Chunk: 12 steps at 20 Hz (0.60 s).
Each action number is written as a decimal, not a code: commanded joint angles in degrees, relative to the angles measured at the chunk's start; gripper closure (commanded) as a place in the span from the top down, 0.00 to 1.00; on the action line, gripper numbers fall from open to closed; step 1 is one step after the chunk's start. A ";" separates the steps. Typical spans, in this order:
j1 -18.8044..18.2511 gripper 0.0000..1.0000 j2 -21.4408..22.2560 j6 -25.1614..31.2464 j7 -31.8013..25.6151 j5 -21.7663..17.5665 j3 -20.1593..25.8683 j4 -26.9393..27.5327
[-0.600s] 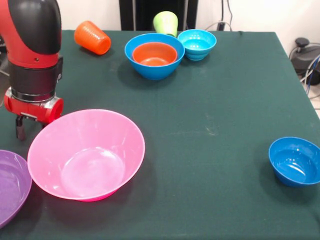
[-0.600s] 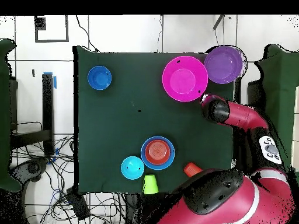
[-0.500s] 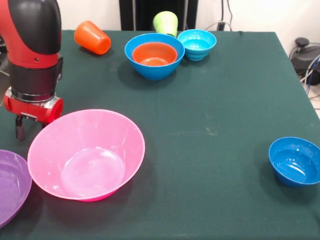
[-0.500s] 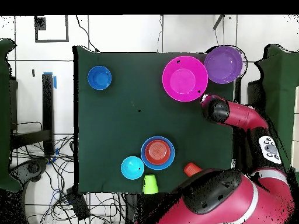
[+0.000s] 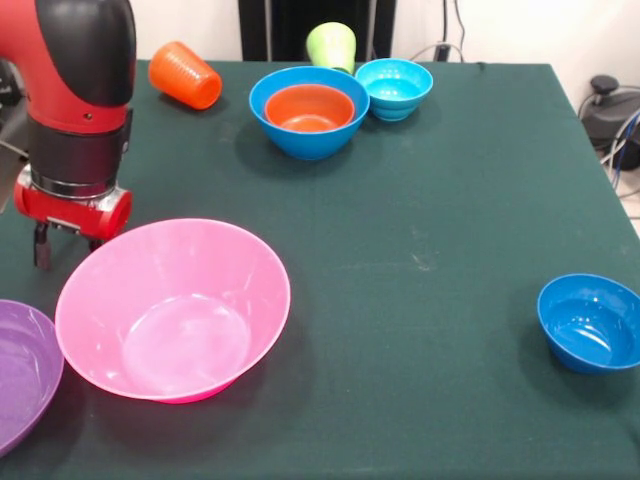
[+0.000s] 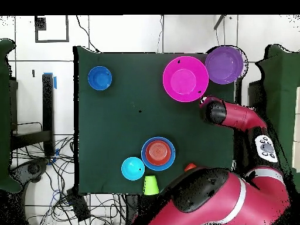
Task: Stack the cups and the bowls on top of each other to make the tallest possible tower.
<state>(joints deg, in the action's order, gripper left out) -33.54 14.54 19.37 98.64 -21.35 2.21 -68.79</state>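
Note:
My gripper [image 5: 67,247] hangs just behind the left rim of the huge pink bowl [image 5: 172,308], open, with nothing between its fingers. Seen from overhead, the gripper [image 6: 203,105] sits beside the pink bowl [image 6: 185,78]. The purple bowl [image 5: 22,370] lies at the near left corner, touching the pink one. A small orange bowl [image 5: 309,107] is nested in the medium blue bowl [image 5: 270,125]. The cyan bowl [image 5: 394,87] stands right of that pair, with the lime green cup [image 5: 332,44] behind them. The orange ribbed cup [image 5: 184,75] lies on its side. The dark blue bowl [image 5: 590,322] stands alone.
The dark green table [image 5: 440,200] ends close behind the green cup and just right of the dark blue bowl. In the overhead view the arm's bulk [image 6: 211,199] covers most of the orange cup [image 6: 190,167]. Cables lie on the floor [image 6: 35,170].
The arm has shifted a little to the right in the front view and the gripper has barely moved. The bowls and cups have not moved.

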 commanded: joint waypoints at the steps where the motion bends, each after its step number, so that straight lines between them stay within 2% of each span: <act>1: 2.68 1.00 -1.65 7.55 0.49 -2.99 -1.51 -6.41; 7: 3.53 1.00 -2.63 3.42 2.67 -2.43 -2.44 -6.60; 12: 2.22 1.00 -4.59 1.80 1.49 -2.20 -0.70 -5.04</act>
<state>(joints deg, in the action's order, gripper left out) -31.61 14.72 19.37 98.64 -21.32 -0.83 -69.75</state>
